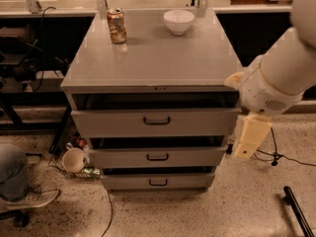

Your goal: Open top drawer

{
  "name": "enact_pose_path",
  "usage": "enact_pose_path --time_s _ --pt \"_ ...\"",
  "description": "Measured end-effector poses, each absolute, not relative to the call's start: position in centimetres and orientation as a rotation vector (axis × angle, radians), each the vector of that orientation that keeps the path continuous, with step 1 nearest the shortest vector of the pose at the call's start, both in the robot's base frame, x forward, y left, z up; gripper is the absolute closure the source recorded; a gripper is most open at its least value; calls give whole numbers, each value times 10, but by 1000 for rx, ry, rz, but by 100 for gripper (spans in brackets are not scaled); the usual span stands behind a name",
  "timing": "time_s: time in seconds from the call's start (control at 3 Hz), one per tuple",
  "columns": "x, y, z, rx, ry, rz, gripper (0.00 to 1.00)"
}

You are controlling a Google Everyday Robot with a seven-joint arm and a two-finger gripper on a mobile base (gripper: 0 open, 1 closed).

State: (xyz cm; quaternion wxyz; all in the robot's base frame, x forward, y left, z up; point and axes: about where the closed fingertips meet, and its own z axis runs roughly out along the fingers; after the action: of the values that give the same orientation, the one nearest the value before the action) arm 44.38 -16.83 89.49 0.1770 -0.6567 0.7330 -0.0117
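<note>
Grey metal cabinet (153, 58) sits centre frame with three drawers stacked below its flat top. The top drawer (113, 123) has the tallest front, sits just under the top and is pulled slightly out, with a dark gap above its front. Its small dark loop handle (156, 120) is at centre, with nothing on it. The middle drawer (197, 157) and bottom drawer (187, 181) sit below it with like handles. The white arm (281, 78) enters from the upper right. The cream gripper (252, 136) hangs at right of frame, just beside the top drawer's right end and well apart from the handle; it is wide open. A can (117, 26) and a white bowl (178, 21) stand at the back of the cabinet top. A mug (74, 159) lies on the floor at lower left.
</note>
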Motion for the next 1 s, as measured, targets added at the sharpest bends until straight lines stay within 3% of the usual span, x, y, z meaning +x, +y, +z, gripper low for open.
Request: enact_pose_path --time_s 0.33,1.0 --pt "465 -129 841 -1929 1990 21 0" --pt "468 -131 831 -1934 2005 0 0"
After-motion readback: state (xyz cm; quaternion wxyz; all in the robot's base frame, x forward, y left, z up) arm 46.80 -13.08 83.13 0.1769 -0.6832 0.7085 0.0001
